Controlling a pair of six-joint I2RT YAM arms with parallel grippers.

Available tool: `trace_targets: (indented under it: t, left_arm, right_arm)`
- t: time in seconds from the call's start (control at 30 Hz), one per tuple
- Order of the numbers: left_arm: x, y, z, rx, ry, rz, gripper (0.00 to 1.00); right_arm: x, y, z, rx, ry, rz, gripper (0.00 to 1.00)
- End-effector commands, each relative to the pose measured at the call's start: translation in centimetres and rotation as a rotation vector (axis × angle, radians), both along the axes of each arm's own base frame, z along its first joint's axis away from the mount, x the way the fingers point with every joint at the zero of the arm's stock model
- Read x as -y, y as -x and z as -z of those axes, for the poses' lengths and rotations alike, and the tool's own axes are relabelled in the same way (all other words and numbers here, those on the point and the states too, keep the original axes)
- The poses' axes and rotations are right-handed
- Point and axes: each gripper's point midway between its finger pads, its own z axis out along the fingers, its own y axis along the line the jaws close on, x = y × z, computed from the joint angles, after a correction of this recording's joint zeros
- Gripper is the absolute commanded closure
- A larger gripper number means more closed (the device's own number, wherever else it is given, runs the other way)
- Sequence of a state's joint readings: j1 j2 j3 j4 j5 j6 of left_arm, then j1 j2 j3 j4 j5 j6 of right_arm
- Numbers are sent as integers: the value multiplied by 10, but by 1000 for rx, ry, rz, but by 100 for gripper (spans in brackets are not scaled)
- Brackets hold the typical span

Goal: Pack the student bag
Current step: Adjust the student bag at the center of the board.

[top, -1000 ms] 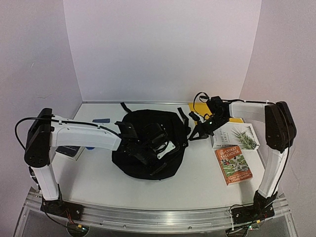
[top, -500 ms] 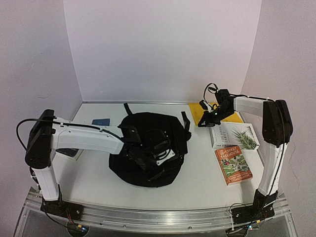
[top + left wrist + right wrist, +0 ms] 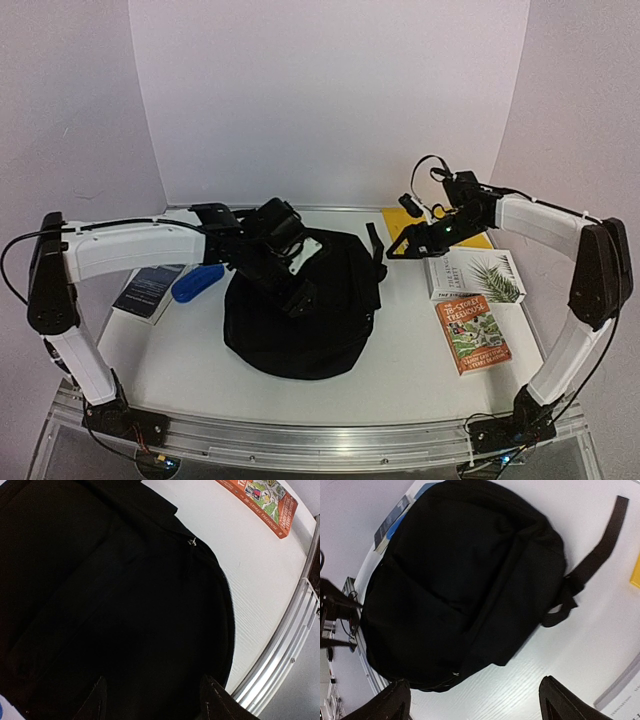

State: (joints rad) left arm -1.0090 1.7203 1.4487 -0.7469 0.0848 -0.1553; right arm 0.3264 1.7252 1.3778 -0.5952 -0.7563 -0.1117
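Note:
The student bag [image 3: 300,320] is a black backpack lying flat in the middle of the table; no opening shows. My left gripper [image 3: 298,290] hovers above its upper part, open, with nothing between its fingers [image 3: 215,702]; in the left wrist view the bag [image 3: 110,605] fills the frame and its zip [image 3: 191,541] shows. My right gripper [image 3: 398,247] hangs open off the bag's right shoulder, near a strap [image 3: 600,550]. In the right wrist view the whole bag [image 3: 465,580] lies beyond the wide-apart fingers [image 3: 565,702], with bare table between them.
An orange book [image 3: 472,335] and a white book with a palm leaf [image 3: 478,275] lie right of the bag. A yellow flat item [image 3: 397,222] lies behind them. A blue object [image 3: 197,283] and a dark booklet [image 3: 150,292] lie to the left. The metal rail [image 3: 300,630] runs along the near edge.
Both grippers opened. The left one rose from the bag's front opening to above its top. The right one rose beside the bag. The bag settled flat.

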Motion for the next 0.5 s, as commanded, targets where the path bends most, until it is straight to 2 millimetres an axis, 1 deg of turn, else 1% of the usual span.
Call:
trace_targets:
  t: [0.0, 0.1, 0.2, 0.27, 0.33, 0.4, 0.47]
  left_arm:
    - [-36, 35, 15, -80, -98, 65, 38]
    - [-54, 46, 32, -91, -148, 85, 38]
    - [-65, 46, 46, -68, -204, 97, 36]
    - [-65, 44, 56, -50, -241, 109, 35]
    - [-59, 46, 64, -45, -269, 136, 34]
    - [-54, 52, 76, -50, -307, 182, 32]
    - [-49, 59, 89, -57, -347, 236, 30]
  right_arm:
    - [-32, 44, 15, -47, 24, -103, 12]
    - [-47, 60, 27, -75, 33, -131, 12]
    - [-55, 69, 41, -106, 43, -142, 13]
    - [-56, 71, 53, -124, 60, -140, 14]
    - [-55, 70, 69, -154, 83, -133, 14]
    - [-54, 69, 82, -180, 101, -125, 15]
    - [-54, 67, 88, -190, 114, -121, 16]
